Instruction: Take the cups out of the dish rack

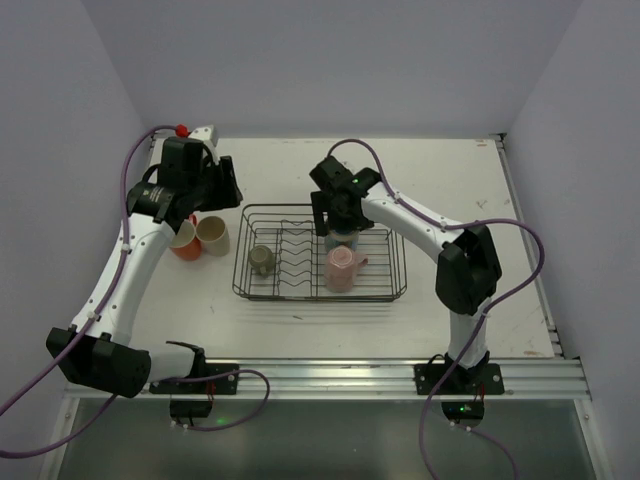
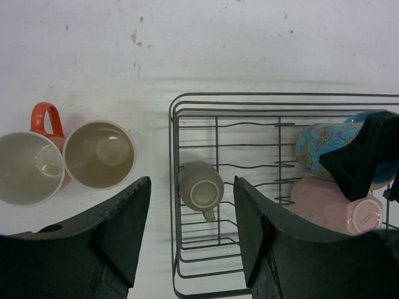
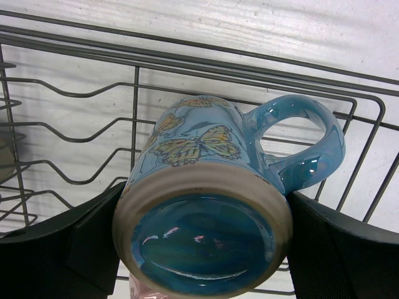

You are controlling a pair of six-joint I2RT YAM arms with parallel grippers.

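My right gripper (image 1: 338,225) is shut on the light blue butterfly cup (image 3: 199,205), one finger on each side of its upturned base, over the right half of the black wire dish rack (image 1: 320,296). The pink cup (image 1: 342,268) lies just below it in the rack. The olive-grey cup (image 2: 201,187) sits upside down in the rack's left part. My left gripper (image 2: 192,237) is open and empty, high above the rack's left edge. The orange cup (image 2: 28,167) and the beige cup (image 2: 100,154) stand upright and touching on the table, left of the rack.
The upright plate dividers (image 1: 292,250) run through the rack's middle, between the olive-grey cup and the pink cup. The right arm's black wrist (image 2: 368,156) hangs over the rack's right part. White table (image 1: 450,180) lies behind and right of the rack.
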